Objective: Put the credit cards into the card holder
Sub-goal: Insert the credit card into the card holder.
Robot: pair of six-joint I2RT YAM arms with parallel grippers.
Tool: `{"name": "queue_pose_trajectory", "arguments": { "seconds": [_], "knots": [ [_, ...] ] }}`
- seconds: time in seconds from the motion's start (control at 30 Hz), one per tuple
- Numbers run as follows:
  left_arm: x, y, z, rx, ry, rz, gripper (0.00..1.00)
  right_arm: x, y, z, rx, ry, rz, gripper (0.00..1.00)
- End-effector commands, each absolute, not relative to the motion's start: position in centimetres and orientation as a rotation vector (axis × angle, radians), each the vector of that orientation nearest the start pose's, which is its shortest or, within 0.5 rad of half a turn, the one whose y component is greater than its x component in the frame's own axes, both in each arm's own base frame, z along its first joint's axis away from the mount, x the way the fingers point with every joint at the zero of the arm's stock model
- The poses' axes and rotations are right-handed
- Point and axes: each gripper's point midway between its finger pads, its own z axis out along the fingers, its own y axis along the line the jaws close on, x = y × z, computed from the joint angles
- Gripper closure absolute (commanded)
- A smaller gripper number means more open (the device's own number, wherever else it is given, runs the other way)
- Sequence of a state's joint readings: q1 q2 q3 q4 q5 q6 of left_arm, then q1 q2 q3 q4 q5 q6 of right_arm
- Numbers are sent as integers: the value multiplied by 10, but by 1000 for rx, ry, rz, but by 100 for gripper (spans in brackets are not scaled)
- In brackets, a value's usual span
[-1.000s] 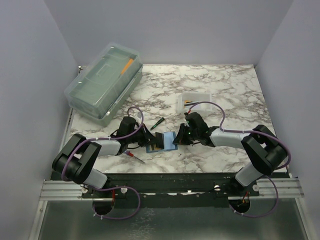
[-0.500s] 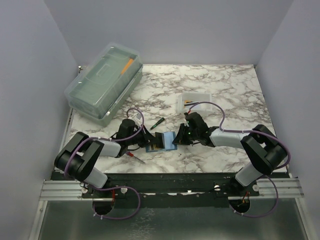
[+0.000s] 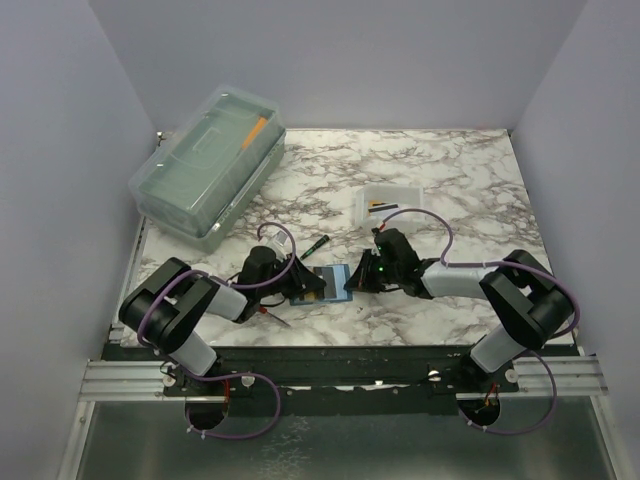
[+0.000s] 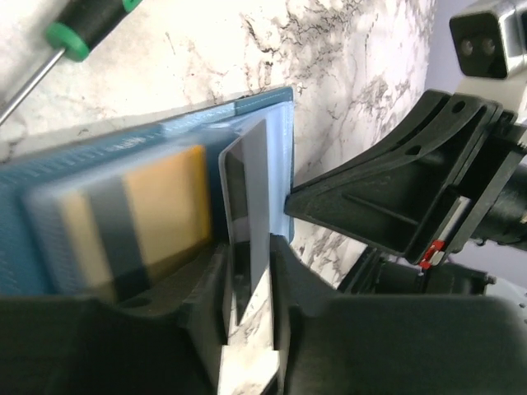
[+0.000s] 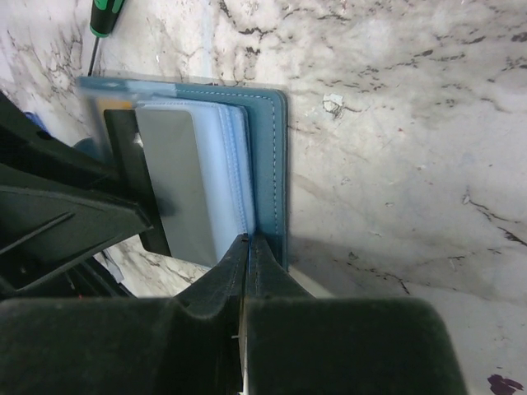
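Note:
The teal card holder (image 3: 336, 286) lies open on the marble between my two grippers; it also shows in the left wrist view (image 4: 123, 144) and the right wrist view (image 5: 268, 148). A yellow card with a dark stripe (image 4: 160, 206) sits in one of its slots. My left gripper (image 3: 303, 285) (image 4: 247, 271) is opening around a grey credit card (image 4: 247, 189) (image 5: 169, 181), whose far end lies over the holder's clear sleeves. My right gripper (image 3: 352, 281) (image 5: 249, 247) is shut on the holder's near edge, pinning it. More cards (image 3: 388, 207) lie in the white tray.
The small translucent tray (image 3: 362, 205) stands behind the right gripper. A green-and-black screwdriver (image 3: 315, 246) (image 4: 82, 29) lies just behind the holder. A red-handled tool (image 3: 266, 311) lies near the left arm. A big clear lidded box (image 3: 205, 165) stands at the back left.
My left arm has shifted right and lower, bringing the grey card further over the holder. The right gripper has stayed on the holder's edge.

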State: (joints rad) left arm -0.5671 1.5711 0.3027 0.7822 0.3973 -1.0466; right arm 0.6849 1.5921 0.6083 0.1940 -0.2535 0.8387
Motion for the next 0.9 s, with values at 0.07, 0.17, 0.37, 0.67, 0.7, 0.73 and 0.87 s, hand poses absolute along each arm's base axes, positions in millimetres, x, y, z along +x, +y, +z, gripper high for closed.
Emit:
{"name": "queue_pose_trajectory", "arguments": {
  "seconds": [0.07,0.17,0.37,0.67,0.7,0.73,0.87],
  "knots": [
    [220,-263,32,-313,2358,-1308,58,209,279,5,61,2657,967,99],
    [217,-260,32,-341,2381,-1292,54,209,277,5,56,2658,953,99],
    [218,-250,29,-359,2454,-1162,46,209,276,4,49,2660,940,100],
    [220,-271,20,-252,2560,-994,46,210,278,3,45,2659,953,100],
    [220,-279,23,-215,2564,-990,46,209,278,3,52,2658,955,100],
    [218,-286,24,-181,2574,-978,45,209,277,3,57,2654,956,100],
    [205,-292,19,-123,2620,-945,43,209,276,4,67,2649,953,100]
  ]
}}
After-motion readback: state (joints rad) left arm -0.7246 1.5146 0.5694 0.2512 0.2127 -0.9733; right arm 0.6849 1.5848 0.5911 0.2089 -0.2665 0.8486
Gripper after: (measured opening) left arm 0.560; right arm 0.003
